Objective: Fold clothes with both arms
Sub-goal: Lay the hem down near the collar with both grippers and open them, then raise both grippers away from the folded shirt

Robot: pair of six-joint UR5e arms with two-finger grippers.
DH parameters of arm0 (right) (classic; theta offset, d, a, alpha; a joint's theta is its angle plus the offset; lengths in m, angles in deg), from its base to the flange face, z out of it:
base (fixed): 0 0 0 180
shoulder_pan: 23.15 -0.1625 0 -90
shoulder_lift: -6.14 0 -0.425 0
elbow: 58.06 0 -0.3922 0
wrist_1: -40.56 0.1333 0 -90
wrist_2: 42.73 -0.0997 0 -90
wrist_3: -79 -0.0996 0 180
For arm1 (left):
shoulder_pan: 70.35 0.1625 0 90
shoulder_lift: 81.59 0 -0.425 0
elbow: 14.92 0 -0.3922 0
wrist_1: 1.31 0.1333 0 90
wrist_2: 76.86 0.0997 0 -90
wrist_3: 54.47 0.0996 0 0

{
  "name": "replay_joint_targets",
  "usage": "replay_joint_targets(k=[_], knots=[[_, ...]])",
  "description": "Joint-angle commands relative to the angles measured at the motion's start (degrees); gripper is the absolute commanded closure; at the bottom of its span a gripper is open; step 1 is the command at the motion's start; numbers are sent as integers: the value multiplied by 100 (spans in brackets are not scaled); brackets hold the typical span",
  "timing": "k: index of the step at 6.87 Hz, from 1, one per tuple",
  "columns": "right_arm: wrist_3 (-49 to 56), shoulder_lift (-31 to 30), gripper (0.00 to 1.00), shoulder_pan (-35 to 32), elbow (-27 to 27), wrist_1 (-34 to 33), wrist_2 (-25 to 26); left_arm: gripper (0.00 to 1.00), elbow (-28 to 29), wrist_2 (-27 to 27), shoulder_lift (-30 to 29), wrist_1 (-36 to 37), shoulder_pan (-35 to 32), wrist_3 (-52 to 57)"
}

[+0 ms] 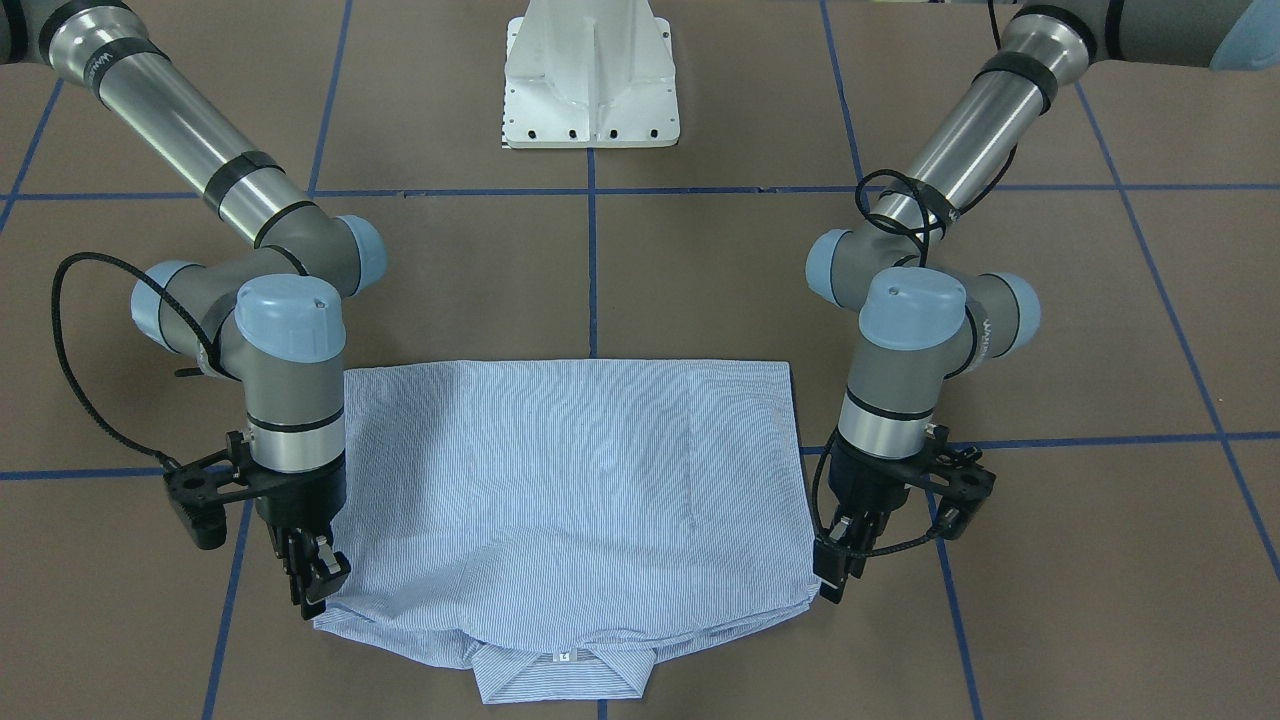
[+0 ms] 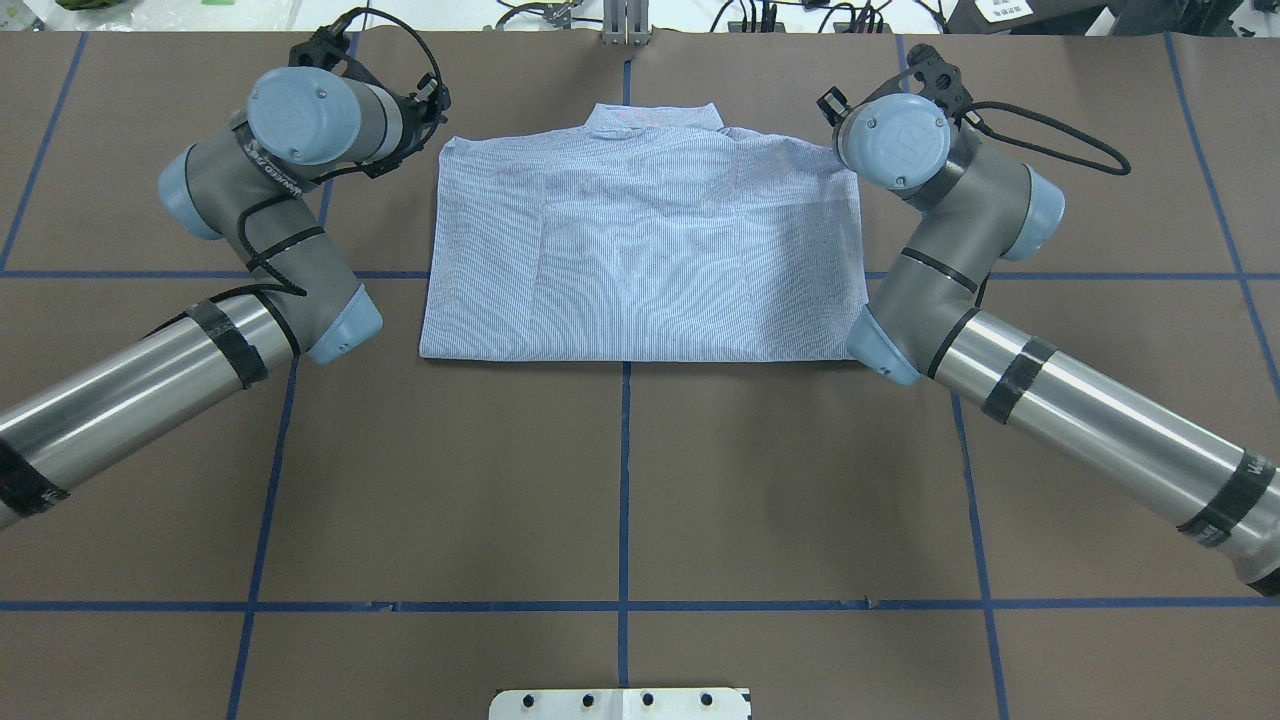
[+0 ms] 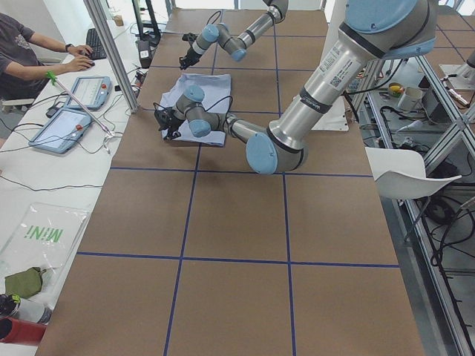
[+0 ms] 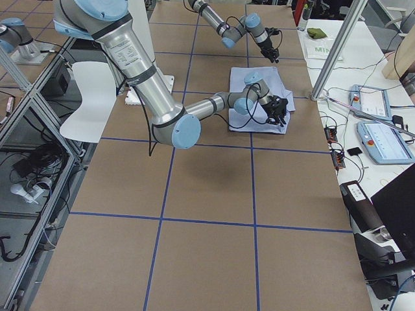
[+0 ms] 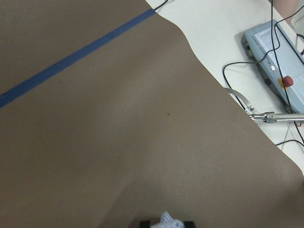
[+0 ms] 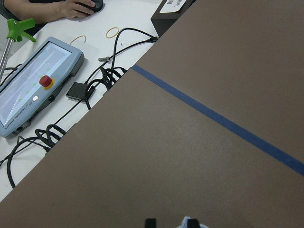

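Straight out from the white pedestal base [image 1: 590,80], flat on the brown tabletop [image 1: 1050,600]: the striped shirt [image 1: 570,480], doubled over on itself, collar [image 1: 560,678] at the end farthest from the base. Probably the close of one fold, going by the neat double layer, but only a guess.

Biggest worry from here: backing a tool away with cloth caught in it. Would drag the top layer along and wreck that tidy edge. Same deal with letting go on one side only, or lifting unevenly: skewed fold, bunched corner. A bit rumpled along the edge farthest from the base as it is, so easy to make worse. Thin fabric too, so likely to cling to a finger on release.

At the shirt corner farthest from the base, on its left-arm side: the left tool [image 1: 835,572]. Partly open and opening, with a small tuft of striped cloth between the fingertips [image 5: 145,222] in the wrist view.

At the matching far corner on the other side of the base: the right tool [image 1: 318,585]. Cloth right at the tip for sure, but a sliver of tabletop showing beside one of the two visible fingertips. Can't tell whether clamped or partly open.
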Motion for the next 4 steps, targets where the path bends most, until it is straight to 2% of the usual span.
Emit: replay_joint_targets(k=[1, 2, 3, 4], knots=[[129, 18, 0, -97, 20, 78, -88, 23, -90, -37, 34, -29, -132, 390], [373, -174, 0, -132, 474, 87, -201, 23, -474, -133, 165, 58, -159, 549], [358, -671, 0, -54, 1297, 87, -524, 23, -1026, -630, 523, 68, -211, 551], [323, -1425, 0, 199, 2210, 79, -589, 23, -1571, -739, 857, 68, -238, 551]])
